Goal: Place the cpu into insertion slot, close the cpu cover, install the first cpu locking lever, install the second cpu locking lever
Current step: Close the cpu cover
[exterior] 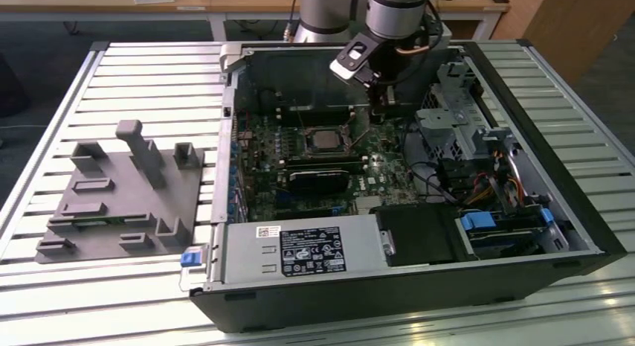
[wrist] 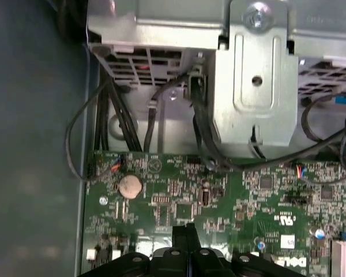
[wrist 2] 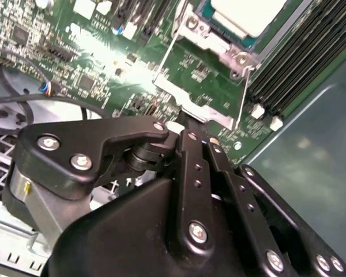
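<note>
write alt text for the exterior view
A robot arm's gripper reaches down into an open computer case on a slatted table, beside the cpu seated on the green motherboard. A grey fixture lies at the exterior view's left.

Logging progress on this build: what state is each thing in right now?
cpu: seated flat on the motherboard.
cpu cover: open, swung up off the cpu.
gripper: shut, low over the motherboard.
computer case: lying down, side open.
</note>
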You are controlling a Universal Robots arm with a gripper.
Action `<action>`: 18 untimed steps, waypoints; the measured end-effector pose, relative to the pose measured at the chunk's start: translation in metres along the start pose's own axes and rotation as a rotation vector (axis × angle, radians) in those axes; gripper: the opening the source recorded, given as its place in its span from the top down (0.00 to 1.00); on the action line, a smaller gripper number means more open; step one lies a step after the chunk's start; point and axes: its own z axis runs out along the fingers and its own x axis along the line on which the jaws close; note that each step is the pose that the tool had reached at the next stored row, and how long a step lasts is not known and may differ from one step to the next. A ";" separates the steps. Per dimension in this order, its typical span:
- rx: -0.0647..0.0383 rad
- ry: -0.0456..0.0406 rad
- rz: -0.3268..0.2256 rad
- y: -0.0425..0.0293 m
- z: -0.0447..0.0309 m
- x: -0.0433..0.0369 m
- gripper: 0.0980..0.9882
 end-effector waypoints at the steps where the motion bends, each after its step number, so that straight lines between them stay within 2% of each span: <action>1: 0.000 0.0000 0.000 -0.0021 -0.0001 0.0001 0.99; 7: 0.000 0.0001 0.000 -0.0105 -0.0004 0.0003 0.99; 18: 0.000 0.0002 0.000 -0.0333 -0.0011 0.0009 0.99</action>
